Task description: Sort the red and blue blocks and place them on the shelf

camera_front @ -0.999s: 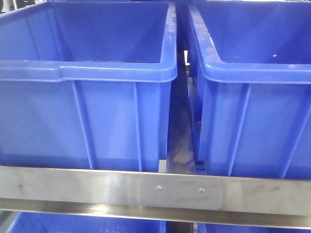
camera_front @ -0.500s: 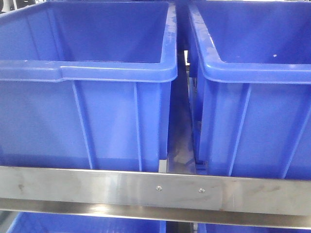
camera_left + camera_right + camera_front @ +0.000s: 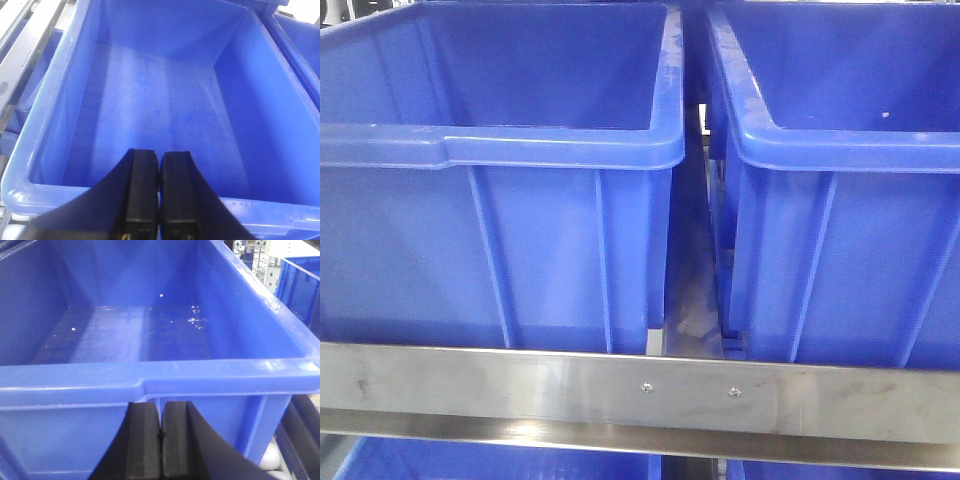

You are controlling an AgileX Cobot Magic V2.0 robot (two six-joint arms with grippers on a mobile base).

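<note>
Bins dominate every view: on the shelf (image 3: 620, 392) I see two large blue bins, the left bin (image 3: 500, 150) and the right bin (image 3: 840, 150), side by side behind the steel front rail. Across the last second nothing has shifted in the front view. My left gripper (image 3: 159, 192) hangs over the near rim of a bare-floored bin, jaws pressed together on nothing. My right gripper (image 3: 160, 440) sits below another bin's front rim, likewise clenched and bare. Neither red nor blue block appears anywhere; no table edge is visible. I judge no placement is under way.
</note>
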